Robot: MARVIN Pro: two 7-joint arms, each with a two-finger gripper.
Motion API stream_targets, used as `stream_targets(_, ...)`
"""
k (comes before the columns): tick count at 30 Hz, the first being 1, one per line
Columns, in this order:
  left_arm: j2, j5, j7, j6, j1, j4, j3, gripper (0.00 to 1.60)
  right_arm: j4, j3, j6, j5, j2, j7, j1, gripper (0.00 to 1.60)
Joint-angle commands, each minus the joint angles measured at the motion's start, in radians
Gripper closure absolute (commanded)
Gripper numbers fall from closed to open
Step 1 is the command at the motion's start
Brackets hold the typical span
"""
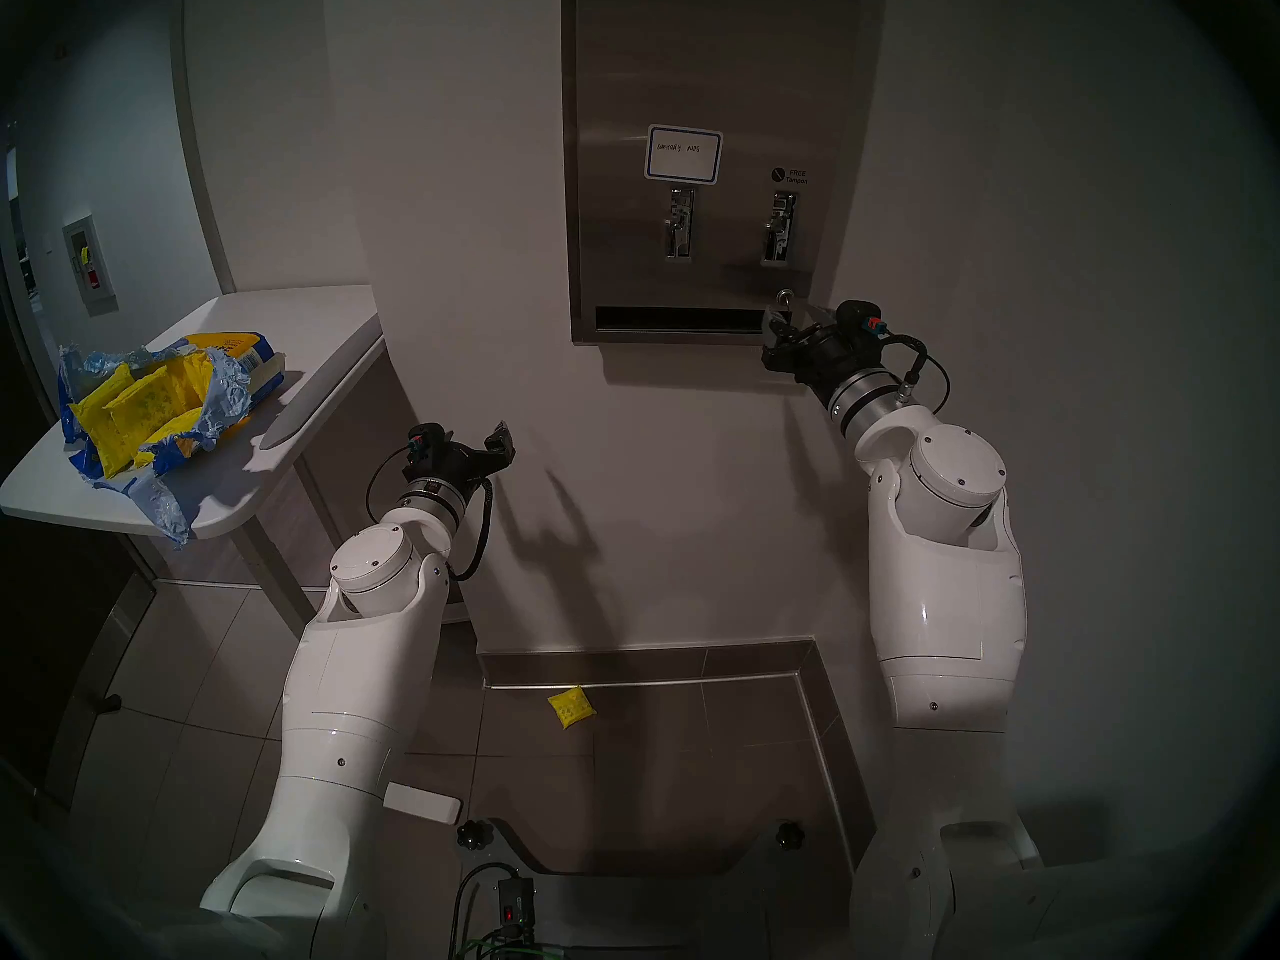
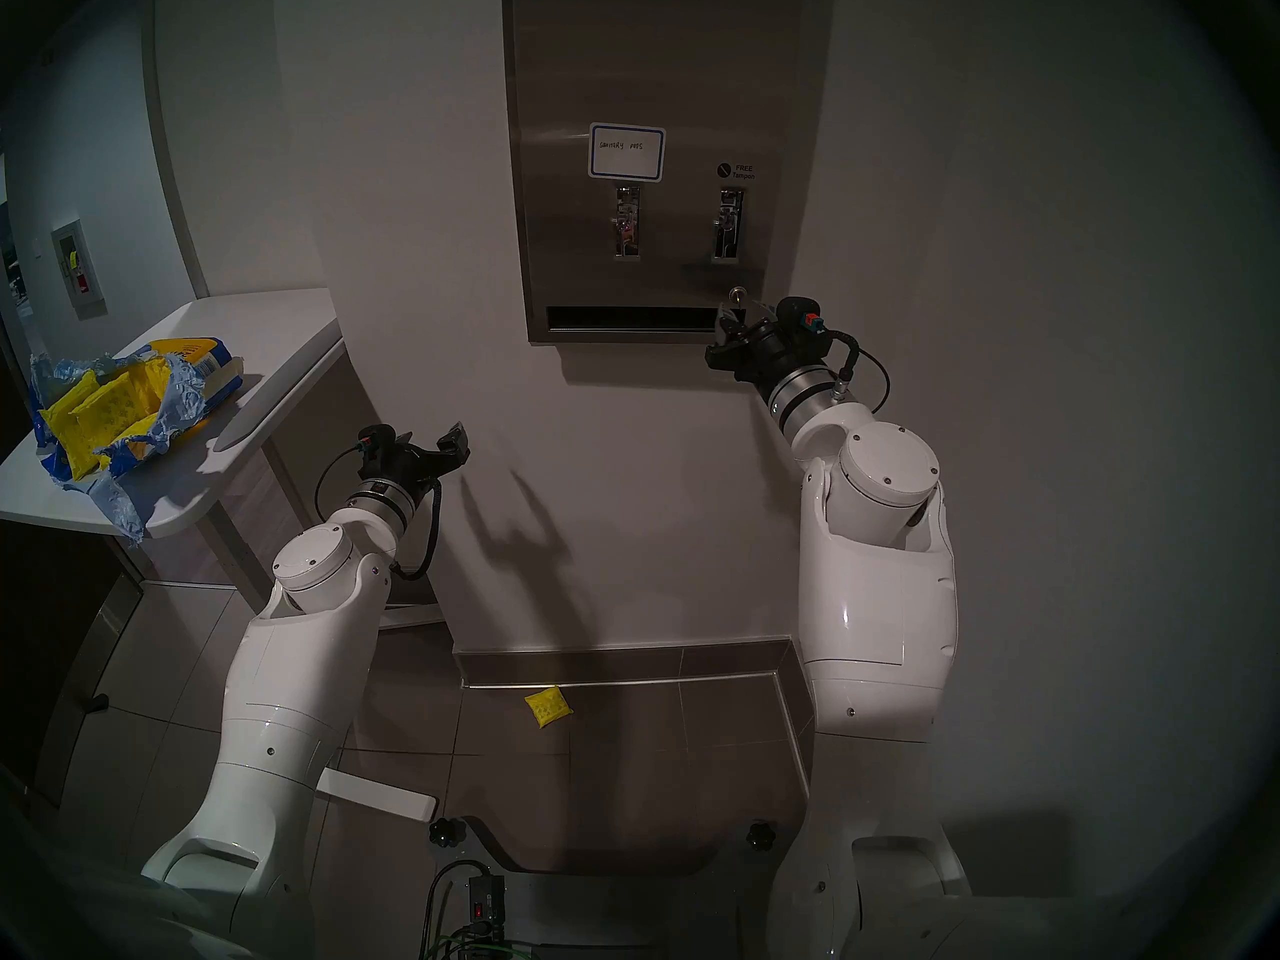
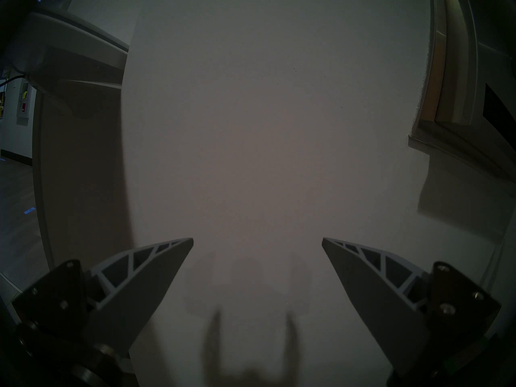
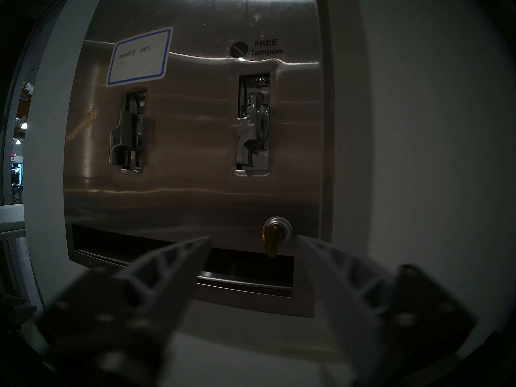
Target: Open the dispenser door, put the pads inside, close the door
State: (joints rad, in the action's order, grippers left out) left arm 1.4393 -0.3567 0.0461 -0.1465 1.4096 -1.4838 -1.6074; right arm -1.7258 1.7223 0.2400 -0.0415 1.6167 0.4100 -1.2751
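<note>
The brushed-steel dispenser door [image 1: 692,72] is on the wall and looks shut, with its blue-bordered label [image 1: 684,152], two chrome levers and a slot [image 1: 679,318]. A brass key sits in its round lock [image 4: 277,230]. My right gripper [image 1: 783,321] is open, its fingertips just below and either side of the lock [image 1: 785,296], not touching it. My left gripper [image 1: 502,446] is open and empty, facing bare wall to the lower left of the dispenser. Several yellow pads [image 1: 138,404] lie in a torn blue-and-yellow bag [image 1: 221,397] on the table. One yellow pad [image 1: 571,707] lies on the floor.
A white table [image 1: 312,328] stands at the left against a curved wall. The floor is tiled, with a dark baseboard [image 1: 644,661] under the dispenser. The robot's base and cables [image 1: 512,896] are at the bottom.
</note>
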Motion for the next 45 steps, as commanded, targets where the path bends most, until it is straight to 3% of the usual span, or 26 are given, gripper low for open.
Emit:
stream_targets(1,0.001,0.000,0.000,0.016,-0.032,-0.033,-0.002,0.00,-0.011,-0.006,-0.020,0.003,-0.002,0.001,0.048,0.68)
stream_targets(7,0.000,-0.001,-0.001,0.016,-0.032,-0.033,-0.001,0.00,0.005,-0.013,-0.020,0.001,-0.004,-0.001,0.057,0.68)
stream_targets(13,-0.001,-0.002,-0.002,0.016,-0.032,-0.033,0.000,0.00,0.030,-0.021,-0.025,0.000,-0.006,-0.005,0.070,0.83)
stream_targets(15,-0.001,-0.002,-0.002,0.016,-0.032,-0.033,0.000,0.00,0.037,-0.024,-0.028,0.000,-0.008,-0.006,0.075,0.97)
stream_targets(28,-0.003,-0.005,-0.004,0.016,-0.032,-0.033,0.002,0.00,0.059,-0.027,-0.039,0.003,-0.012,-0.013,0.091,0.87)
stream_targets(30,-0.003,-0.005,-0.004,0.017,-0.032,-0.033,0.002,0.00,0.060,-0.027,-0.040,0.002,-0.013,-0.013,0.092,0.93)
stream_targets(32,-0.004,-0.005,-0.004,0.017,-0.032,-0.033,0.002,0.00,0.061,-0.025,-0.042,0.002,-0.014,-0.014,0.092,1.24)
stream_targets(33,-0.004,-0.005,-0.004,0.017,-0.032,-0.033,0.003,0.00,0.062,-0.024,-0.043,0.003,-0.014,-0.014,0.092,1.54)
stream_targets(34,-0.004,-0.006,-0.004,0.017,-0.032,-0.033,0.003,0.00,0.062,-0.023,-0.044,0.003,-0.015,-0.014,0.092,1.60)
stream_targets(45,-0.006,-0.008,-0.006,0.017,-0.032,-0.033,0.004,0.00,0.061,-0.015,-0.049,0.011,-0.021,-0.010,0.092,1.60)
